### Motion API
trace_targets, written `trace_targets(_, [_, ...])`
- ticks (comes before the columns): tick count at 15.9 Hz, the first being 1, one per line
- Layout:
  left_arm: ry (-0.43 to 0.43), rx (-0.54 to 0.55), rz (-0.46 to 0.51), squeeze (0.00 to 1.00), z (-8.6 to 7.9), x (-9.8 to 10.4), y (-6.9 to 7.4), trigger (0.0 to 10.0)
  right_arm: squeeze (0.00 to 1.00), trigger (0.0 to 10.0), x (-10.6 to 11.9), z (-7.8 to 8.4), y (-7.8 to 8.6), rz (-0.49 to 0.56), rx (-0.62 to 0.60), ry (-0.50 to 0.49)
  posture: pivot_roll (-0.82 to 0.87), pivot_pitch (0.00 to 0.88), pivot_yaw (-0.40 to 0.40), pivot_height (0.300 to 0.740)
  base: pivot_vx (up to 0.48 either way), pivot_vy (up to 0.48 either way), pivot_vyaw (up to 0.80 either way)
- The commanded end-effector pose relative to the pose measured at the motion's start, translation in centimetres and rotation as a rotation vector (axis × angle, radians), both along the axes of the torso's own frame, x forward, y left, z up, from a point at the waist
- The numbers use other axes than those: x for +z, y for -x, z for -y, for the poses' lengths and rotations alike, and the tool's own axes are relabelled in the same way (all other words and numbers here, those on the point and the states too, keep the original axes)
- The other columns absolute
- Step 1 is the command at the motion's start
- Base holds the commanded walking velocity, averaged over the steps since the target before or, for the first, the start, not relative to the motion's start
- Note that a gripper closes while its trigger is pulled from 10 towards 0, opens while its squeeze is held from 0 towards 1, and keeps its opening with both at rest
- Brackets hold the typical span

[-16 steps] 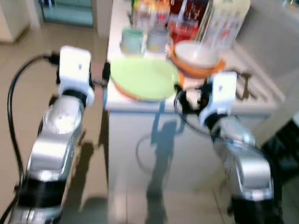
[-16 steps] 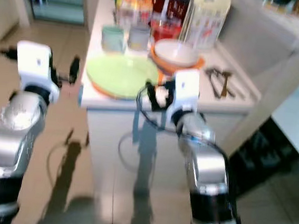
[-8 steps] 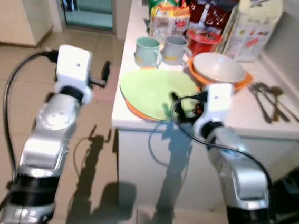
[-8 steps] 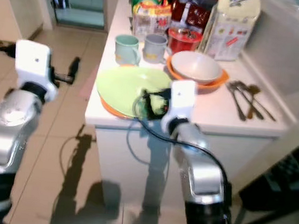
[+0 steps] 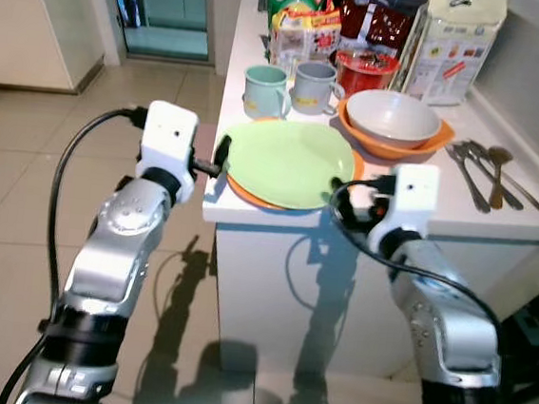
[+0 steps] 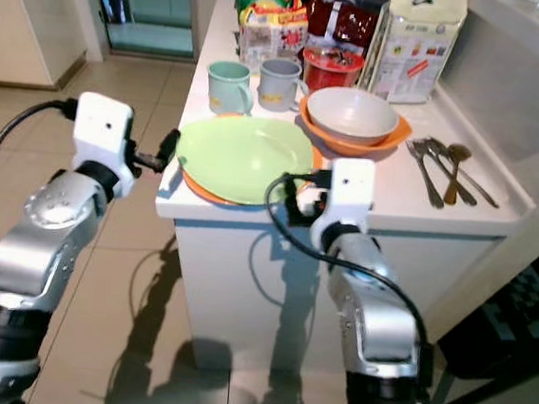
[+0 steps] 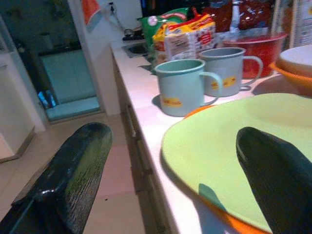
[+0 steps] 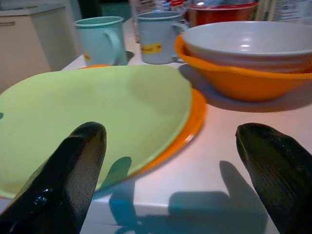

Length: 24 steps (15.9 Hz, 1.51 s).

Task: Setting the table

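A light green plate (image 5: 288, 161) lies on top of an orange plate (image 8: 195, 114) at the near left corner of the white counter (image 5: 497, 219). My left gripper (image 5: 219, 154) is open at the plate's left rim, one finger (image 7: 80, 170) off the counter's side and the other over the green plate. My right gripper (image 5: 352, 191) is open at the plate's near right rim, its fingers (image 8: 73, 170) spread either side of the two plates' edge. Neither gripper holds anything.
Behind the plates a white bowl (image 5: 390, 113) sits in an orange bowl (image 5: 390, 142). Two pale mugs (image 5: 264, 89) (image 5: 314, 84), a red container (image 5: 363, 73), snack bags (image 5: 306, 24) and a carton (image 5: 451, 48) crowd the back. Cutlery (image 5: 487, 170) lies at the right. Tiled floor (image 5: 22, 197) spreads left.
The camera has shifted and steadied. My left gripper has moved right, up to the plate's left rim. My right gripper has settled at the plate's near right edge.
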<state>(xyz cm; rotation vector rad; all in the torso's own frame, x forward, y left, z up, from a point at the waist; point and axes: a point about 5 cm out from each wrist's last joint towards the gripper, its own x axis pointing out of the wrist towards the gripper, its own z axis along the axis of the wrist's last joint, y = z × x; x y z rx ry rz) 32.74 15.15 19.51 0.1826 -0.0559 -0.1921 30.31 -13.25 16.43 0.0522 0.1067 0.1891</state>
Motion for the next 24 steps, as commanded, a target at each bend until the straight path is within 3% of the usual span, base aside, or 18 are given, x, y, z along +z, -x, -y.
trace_targets(1, [-0.01, -0.021, 0.015, 0.0, 0.4, 0.4, -0.2, 10.0, 0.0, 10.0, 0.3, 0.3, 0.1, 0.004, -0.014, -0.006, 0.04, 0.0, 0.015, 0.74, 0.0, 0.0, 0.0])
trace_targets(2, [-0.006, -0.092, -0.025, 0.0, 1.6, -0.2, -0.8, 10.0, 0.0, 10.0, 0.3, 2.1, -0.1, -0.012, -0.077, -0.017, 0.02, 0.0, 0.022, 0.74, 0.0, 0.0, 0.0])
trace_targets(7, [0.004, -0.145, -0.055, 0.0, 2.1, -0.4, -1.9, 10.0, 0.0, 10.0, 1.4, 3.1, -0.7, -0.004, -0.104, -0.017, 0.02, 0.0, -0.002, 0.74, 0.0, 0.0, 0.0])
trace_targets(9, [-0.042, -0.183, -0.073, 0.0, 2.3, -0.7, -2.9, 10.0, 0.0, 10.0, 1.9, 3.2, -1.3, -0.012, -0.097, 0.001, 0.01, 0.0, -0.007, 0.74, 0.0, 0.0, 0.0])
trace_targets(10, [-0.114, -0.211, -0.103, 0.0, 2.5, -1.1, -3.4, 10.0, 0.0, 10.0, 1.9, 3.4, -1.7, -0.035, -0.087, 0.038, 0.01, 0.0, -0.016, 0.74, 0.0, 0.0, 0.0])
trace_targets(11, [-0.114, -0.211, -0.103, 0.0, 2.5, -1.1, -3.4, 10.0, 0.0, 10.0, 1.9, 3.4, -1.7, -0.035, -0.087, 0.038, 0.01, 0.0, -0.016, 0.74, 0.0, 0.0, 0.0])
trace_targets(13, [-0.288, -0.217, -0.147, 0.0, 2.4, -1.8, -4.4, 10.0, 0.0, 10.0, 2.2, 3.5, -2.0, -0.062, -0.068, 0.067, 0.01, 0.0, -0.024, 0.74, 0.0, 0.0, 0.0])
trace_targets(16, [-0.351, -0.198, -0.165, 0.0, 2.3, -1.8, -5.2, 10.0, 0.0, 10.0, 2.0, 3.9, -2.1, -0.091, -0.088, 0.052, 0.01, 0.0, -0.021, 0.74, 0.0, 0.0, 0.0])
trace_targets(19, [-0.406, -0.263, -0.198, 0.0, 3.2, -2.4, -5.3, 10.0, 0.0, 10.0, 1.6, 4.1, -1.9, -0.117, -0.097, 0.055, 0.0, 0.0, -0.013, 0.74, 0.0, 0.0, 0.0])
trace_targets(22, [-0.422, -0.376, -0.215, 0.0, 4.7, -2.3, -5.3, 10.0, 0.0, 10.0, 0.9, 4.7, -1.6, -0.169, -0.117, 0.071, 0.0, 0.0, -0.008, 0.74, 0.0, 0.0, 0.0])
trace_targets(24, [-0.414, -0.421, -0.207, 0.0, 5.4, -1.9, -5.1, 10.0, 0.0, 10.0, 0.7, 5.0, -1.5, -0.182, -0.127, 0.032, 0.0, 0.0, -0.006, 0.74, 0.0, 0.0, 0.0])
